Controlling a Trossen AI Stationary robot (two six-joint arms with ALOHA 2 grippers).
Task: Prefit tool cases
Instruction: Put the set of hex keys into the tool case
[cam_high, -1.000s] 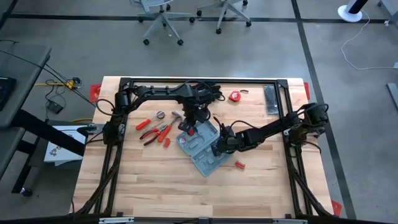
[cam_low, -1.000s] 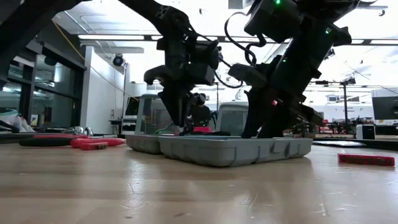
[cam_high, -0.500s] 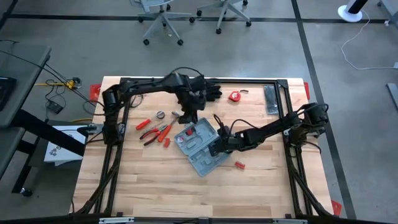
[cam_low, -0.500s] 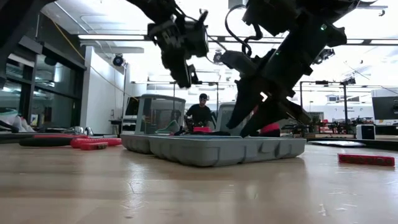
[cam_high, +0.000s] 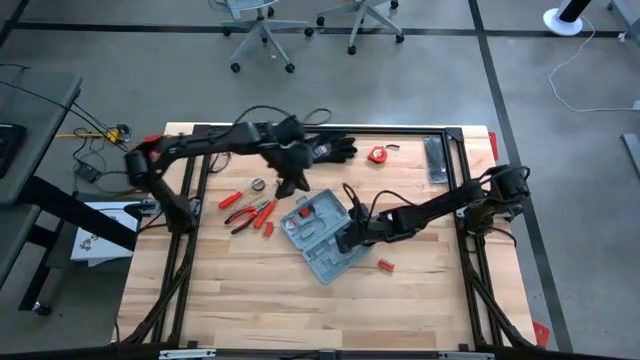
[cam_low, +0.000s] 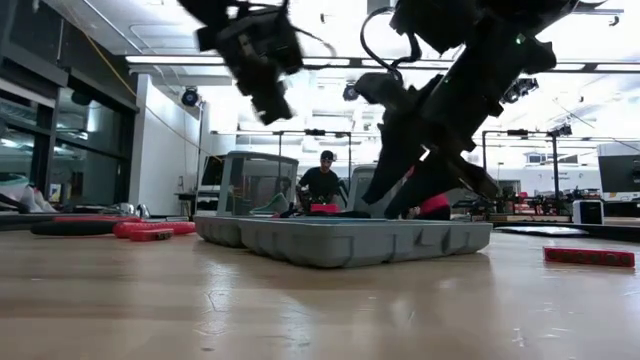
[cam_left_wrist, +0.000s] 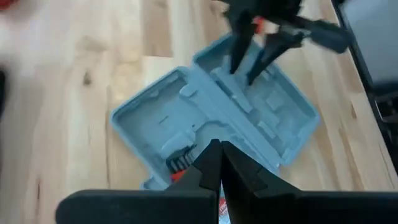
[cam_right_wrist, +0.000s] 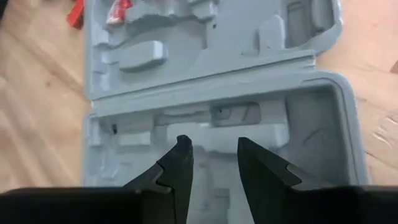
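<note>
The grey-blue tool case (cam_high: 322, 236) lies open and flat on the wooden table, its moulded recesses facing up; it also shows in the low view (cam_low: 350, 240). A small red tool (cam_high: 308, 212) sits in its far half. My left gripper (cam_high: 290, 182) is shut and empty, raised above the table beyond the case's far-left corner; in its wrist view (cam_left_wrist: 217, 158) the case lies below it. My right gripper (cam_high: 350, 236) is open over the case's right half (cam_right_wrist: 211, 146). I cannot tell whether its fingertips touch the plastic.
Red-handled pliers, a hammer and other hand tools (cam_high: 250, 210) lie left of the case. Black gloves (cam_high: 335, 148), a red tape measure (cam_high: 377, 154) and a dark grey bar (cam_high: 437, 160) lie at the far edge. A small red piece (cam_high: 385, 265) lies right of the case.
My left gripper has risen from the case's far half almost straight up, clear of the case. My right gripper is still slanting over the case. The case has slid a little across the table.
</note>
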